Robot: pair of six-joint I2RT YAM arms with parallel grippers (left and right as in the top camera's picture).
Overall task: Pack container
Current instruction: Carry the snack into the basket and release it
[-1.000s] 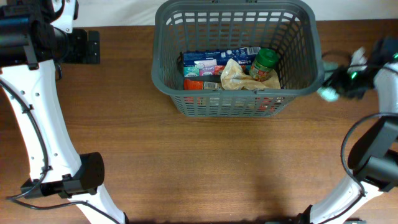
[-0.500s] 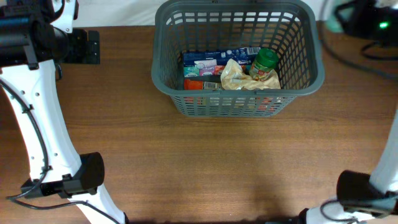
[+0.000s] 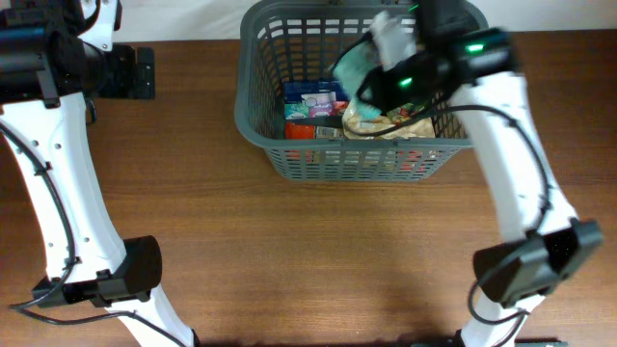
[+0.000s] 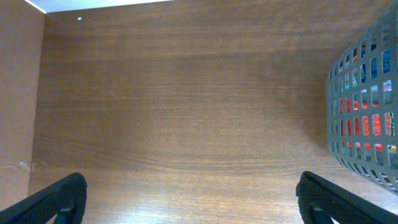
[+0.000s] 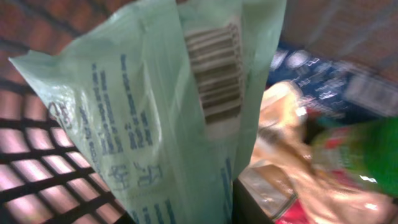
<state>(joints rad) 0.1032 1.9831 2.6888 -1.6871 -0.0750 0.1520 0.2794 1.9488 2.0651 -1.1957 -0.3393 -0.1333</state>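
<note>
The dark grey basket (image 3: 253, 106) stands at the back middle of the table and holds a blue box (image 3: 310, 96), a tan crinkled bag (image 3: 364, 121) and red packs. My right gripper (image 3: 371, 69) is over the basket, shut on a pale green plastic packet (image 3: 353, 64). In the right wrist view the green packet (image 5: 155, 106) with a barcode fills the frame, above the basket lattice (image 5: 37, 149), the tan bag (image 5: 286, 124) and a green-lidded jar (image 5: 360, 149). My left gripper (image 4: 189, 199) is open and empty over bare table left of the basket (image 4: 364, 93).
My black left gripper is at the back left above the brown wooden table (image 3: 289, 260). My left arm's white links run down the left side, my right arm's down the right front.
My right arm has swung from the far right edge of the table to over the basket, carrying the green packet. The left arm has not moved.
</note>
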